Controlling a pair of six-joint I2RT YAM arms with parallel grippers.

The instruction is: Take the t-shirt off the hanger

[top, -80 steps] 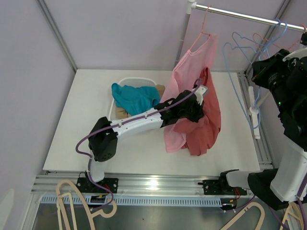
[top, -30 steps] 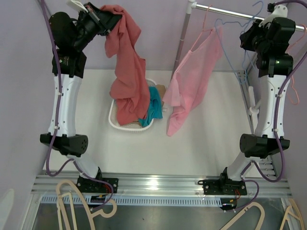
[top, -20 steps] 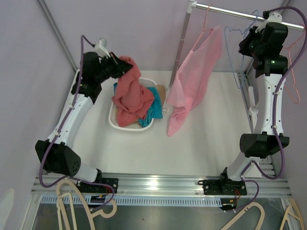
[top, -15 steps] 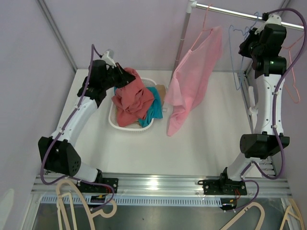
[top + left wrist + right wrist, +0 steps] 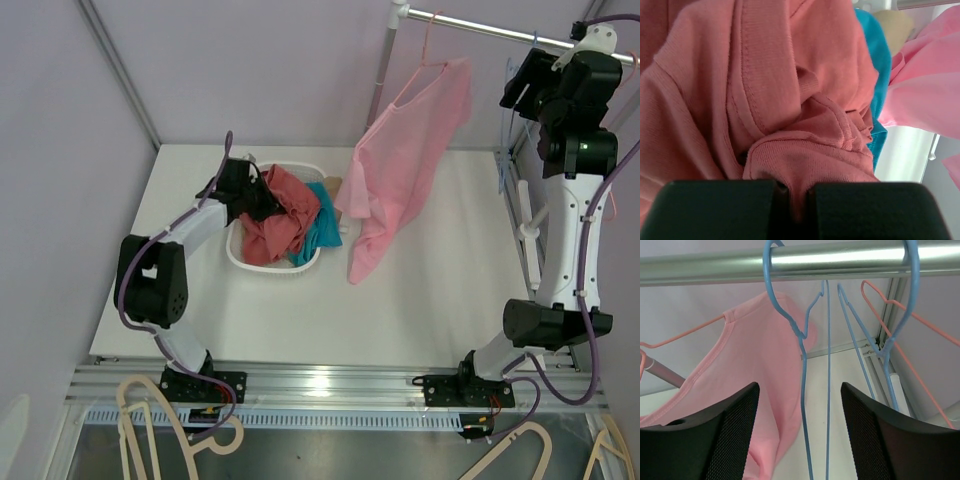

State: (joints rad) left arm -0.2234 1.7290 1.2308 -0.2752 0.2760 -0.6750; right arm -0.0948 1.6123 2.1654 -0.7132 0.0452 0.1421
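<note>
T-shirt, the salmon-red one (image 5: 285,205), sits bunched in the white basket (image 5: 262,268) on top of a teal garment (image 5: 318,228), and I see no hanger on it. My left gripper (image 5: 252,195) is over the middle of the basket, pinching a fold of the fabric. In the wrist view the cloth is squeezed between the two fingers (image 5: 720,210), so I judge the shirt is placed and only the release is left.

Just right of the basket, a pink t-shirt (image 5: 400,170) hangs from a pink hanger (image 5: 428,45) on the rail (image 5: 500,32), its hem low over the surface (image 5: 450,300). My right gripper (image 5: 522,82) is up by that rail, spread wide and holding nothing. It faces bare blue hangers (image 5: 790,315), probably so it can steady them.
</note>
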